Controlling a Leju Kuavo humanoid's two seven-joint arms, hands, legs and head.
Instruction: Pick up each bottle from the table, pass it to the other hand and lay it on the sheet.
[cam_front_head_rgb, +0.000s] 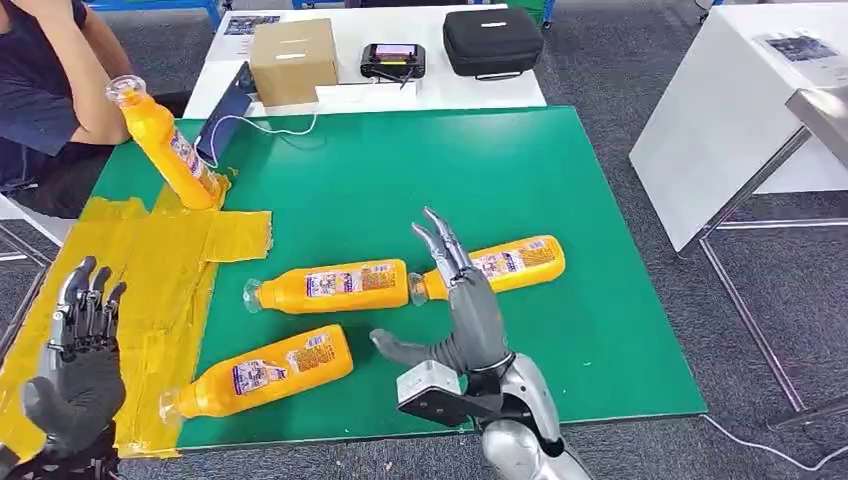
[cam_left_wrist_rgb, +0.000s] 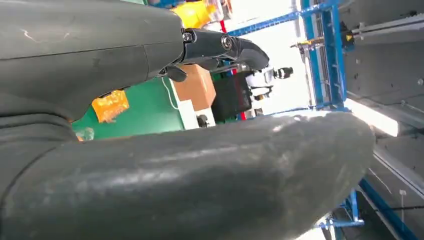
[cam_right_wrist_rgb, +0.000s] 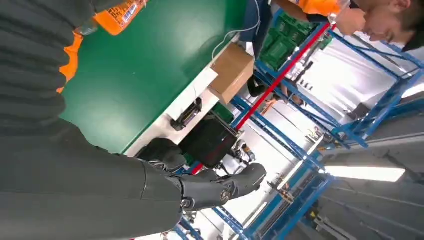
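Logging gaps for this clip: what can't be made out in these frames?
- Bottle labels: head view, print too small to read.
- Right hand: head view, it covers the far bottle near its neck; contact unclear.
- Left wrist view: the thumb blocks most of the table.
- Person: cut off by the frame edge.

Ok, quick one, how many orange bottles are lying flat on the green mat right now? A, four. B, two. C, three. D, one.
C: three bottles lie flat on the green mat, the near one, the middle one and the one by the right hand; a fourth bottle stands tilted on the yellow sheet.
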